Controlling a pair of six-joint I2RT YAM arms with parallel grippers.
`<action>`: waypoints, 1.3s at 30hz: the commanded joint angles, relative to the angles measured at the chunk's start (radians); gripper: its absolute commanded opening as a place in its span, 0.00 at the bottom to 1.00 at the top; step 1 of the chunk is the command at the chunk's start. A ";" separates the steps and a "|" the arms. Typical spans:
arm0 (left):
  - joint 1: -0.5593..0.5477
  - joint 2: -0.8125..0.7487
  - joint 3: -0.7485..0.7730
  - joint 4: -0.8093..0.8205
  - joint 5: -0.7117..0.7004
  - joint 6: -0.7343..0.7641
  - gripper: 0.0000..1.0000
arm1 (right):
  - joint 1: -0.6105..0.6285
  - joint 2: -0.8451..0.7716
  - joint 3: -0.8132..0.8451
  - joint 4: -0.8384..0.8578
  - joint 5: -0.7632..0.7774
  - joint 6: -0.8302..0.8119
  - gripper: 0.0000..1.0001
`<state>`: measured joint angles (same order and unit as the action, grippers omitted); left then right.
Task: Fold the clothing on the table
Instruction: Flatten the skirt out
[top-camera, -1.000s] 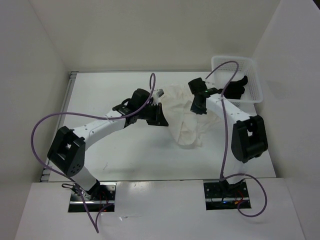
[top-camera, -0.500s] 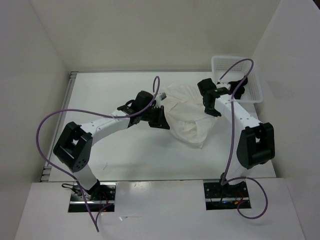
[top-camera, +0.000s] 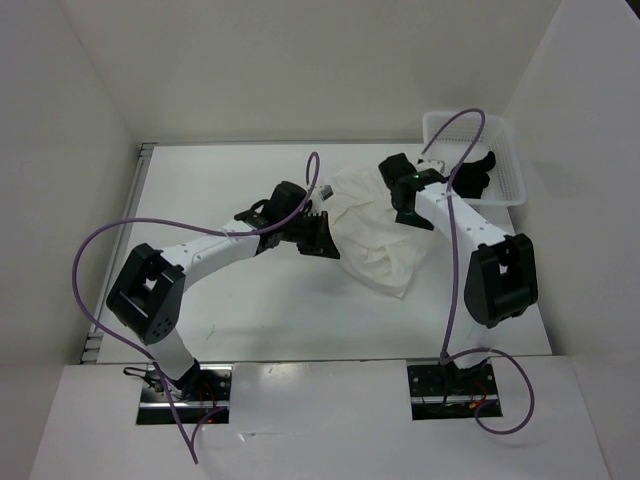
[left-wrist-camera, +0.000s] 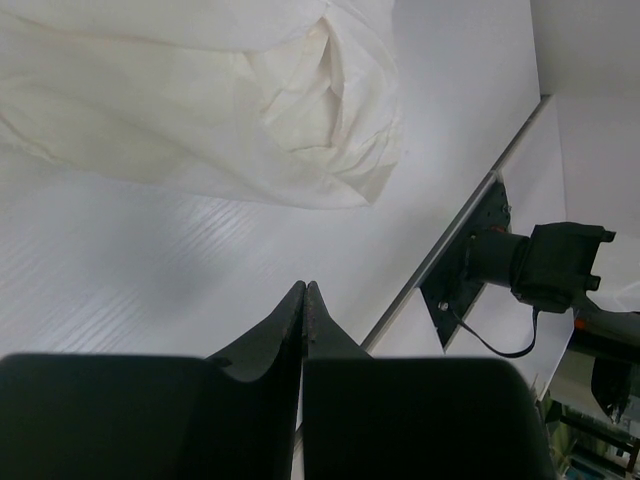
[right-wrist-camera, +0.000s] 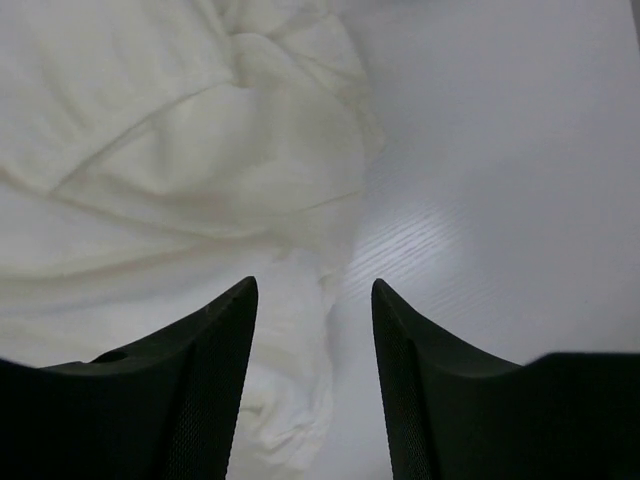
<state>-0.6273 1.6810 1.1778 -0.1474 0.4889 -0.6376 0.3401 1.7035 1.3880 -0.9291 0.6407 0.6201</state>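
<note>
The white wrinkled clothing (top-camera: 375, 240) lies bunched on the table (top-camera: 220, 190), right of centre. My left gripper (top-camera: 322, 238) sits at its left edge. In the left wrist view that gripper (left-wrist-camera: 304, 287) is shut with nothing in it, over bare table (left-wrist-camera: 130, 290), and the clothing (left-wrist-camera: 240, 110) lies a little beyond the tips. My right gripper (top-camera: 402, 208) hovers over the garment's upper right part. In the right wrist view it (right-wrist-camera: 314, 290) stands open, with a rumpled edge of the clothing (right-wrist-camera: 180, 150) lying below, between the fingers (right-wrist-camera: 215, 340).
A white mesh basket (top-camera: 512, 150) stands at the table's back right corner with a black cloth lump (top-camera: 476, 176) in it. The table's metal edge (left-wrist-camera: 470, 215) and the right arm's base (left-wrist-camera: 545, 265) show in the left wrist view. Purple cables loop above both arms.
My right gripper has opened and let go of the clothing, which has settled flatter on the table. The right arm shifted right, then slightly back left. The left arm has held still over the last half second.
</note>
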 joint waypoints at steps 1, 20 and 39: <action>-0.005 -0.004 -0.001 0.042 0.025 -0.014 0.02 | 0.082 -0.065 0.074 -0.042 -0.004 0.013 0.55; -0.005 0.005 -0.020 0.032 0.016 -0.014 0.02 | 0.172 0.120 -0.121 0.105 -0.150 0.004 0.58; -0.005 -0.033 -0.047 0.023 0.007 -0.004 0.02 | 0.223 0.036 0.129 -0.249 0.218 0.129 0.00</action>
<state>-0.6273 1.6844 1.1385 -0.1493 0.4839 -0.6399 0.5182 1.9007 1.3582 -1.0729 0.7509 0.7208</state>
